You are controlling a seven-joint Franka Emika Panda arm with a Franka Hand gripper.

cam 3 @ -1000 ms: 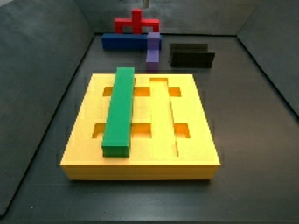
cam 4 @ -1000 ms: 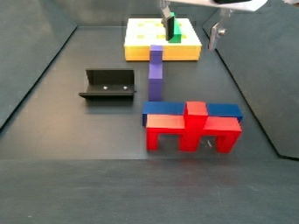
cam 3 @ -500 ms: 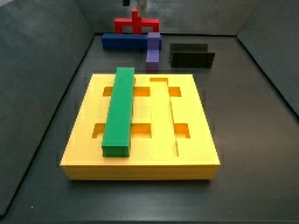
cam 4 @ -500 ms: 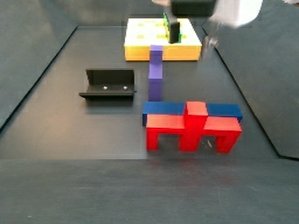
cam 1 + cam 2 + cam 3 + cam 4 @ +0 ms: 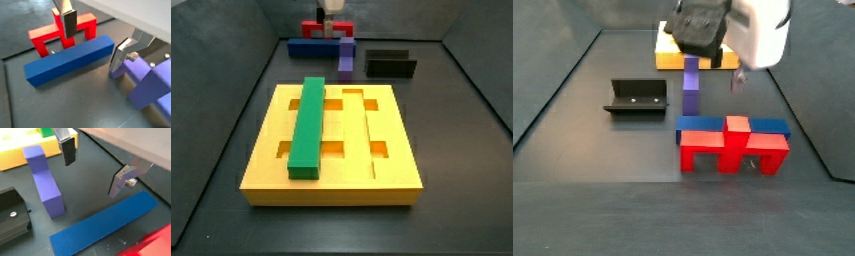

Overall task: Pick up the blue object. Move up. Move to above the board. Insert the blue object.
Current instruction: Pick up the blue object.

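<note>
With the gripper (image 5: pixel 93 165) spread wide above the blue object (image 5: pixel 107 224), which lies flat beside the red piece (image 5: pixel 61 32), you should pinch this stiff, probably light bar mid-length across its narrow width.

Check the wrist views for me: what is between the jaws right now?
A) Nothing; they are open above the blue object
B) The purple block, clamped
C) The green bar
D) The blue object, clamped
A: in both wrist views the gripper has its jaws spread with only floor and air between them, and the blue object lies flat on the floor below, ungrasped, beside the purple block.
</note>
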